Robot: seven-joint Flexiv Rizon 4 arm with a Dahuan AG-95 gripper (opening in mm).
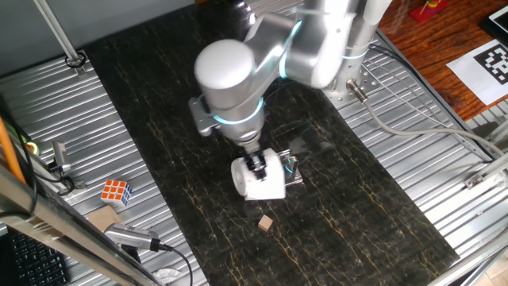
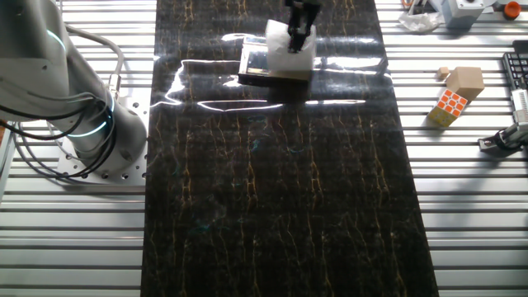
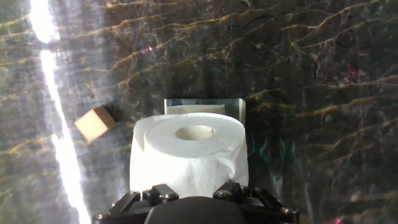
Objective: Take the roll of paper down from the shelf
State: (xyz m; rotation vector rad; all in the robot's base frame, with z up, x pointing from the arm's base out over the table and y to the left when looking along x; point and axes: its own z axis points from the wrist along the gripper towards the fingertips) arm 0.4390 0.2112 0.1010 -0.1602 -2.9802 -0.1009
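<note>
The roll of paper (image 3: 189, 152) is white and lies on its side with its core hole facing sideways on the shelf (image 3: 235, 106), a small clear plastic stand on the dark marbled table. It also shows in one fixed view (image 1: 266, 184) and the other fixed view (image 2: 290, 56). The shelf's shiny edge shows beside the roll (image 1: 294, 169) and to its left (image 2: 252, 64). My gripper (image 1: 258, 165) is right at the roll's top from above (image 2: 299, 37). In the hand view only the gripper's dark base shows, pressed close to the roll. The fingertips are hidden, so I cannot tell whether they grip.
A small tan wooden cube (image 3: 94, 122) lies on the table close to the roll (image 1: 265, 223). A colour puzzle cube (image 1: 116, 191) and a cardboard block (image 2: 464, 80) lie on the ribbed metal beside the table. The arm's base (image 2: 91, 124) stands at one side.
</note>
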